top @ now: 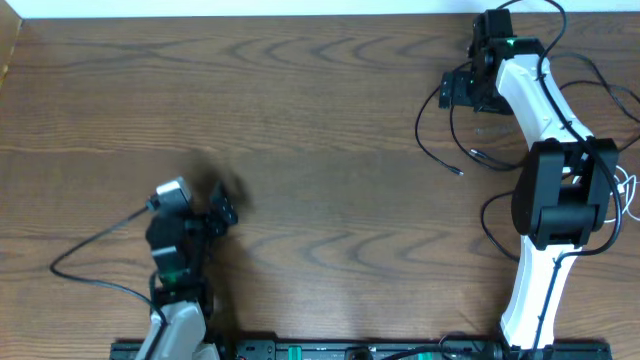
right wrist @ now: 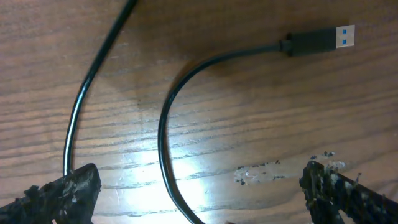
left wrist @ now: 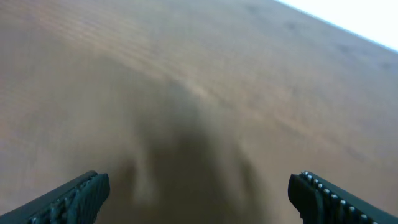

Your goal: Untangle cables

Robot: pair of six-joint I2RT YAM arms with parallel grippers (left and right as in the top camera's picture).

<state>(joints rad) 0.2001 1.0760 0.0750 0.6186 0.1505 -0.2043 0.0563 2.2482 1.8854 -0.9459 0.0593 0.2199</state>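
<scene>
- my left end effector (left wrist: 199,200) hung over the bare surface (top: 300,100) at the near left, jaws spread wide with nothing between them. its wrist view was badly blurred.
- my right end effector (right wrist: 199,194) sat low over the far right, jaws just as wide, gripping nothing.
- two black cables lay flat on the wood beneath it. the first cable (right wrist: 69,130) ran down to the finger at the left of the wrist view.
- the second cable (right wrist: 160,137) curved between the fingers and ended in a usb plug (right wrist: 317,39) with a blue tongue.
- overhead, i saw black cable trailing from under that end effector toward me, two small plug ends lying near each other.
- a white cable (top: 627,187) showed at the right edge, beside the right arm (top: 545,120).
</scene>
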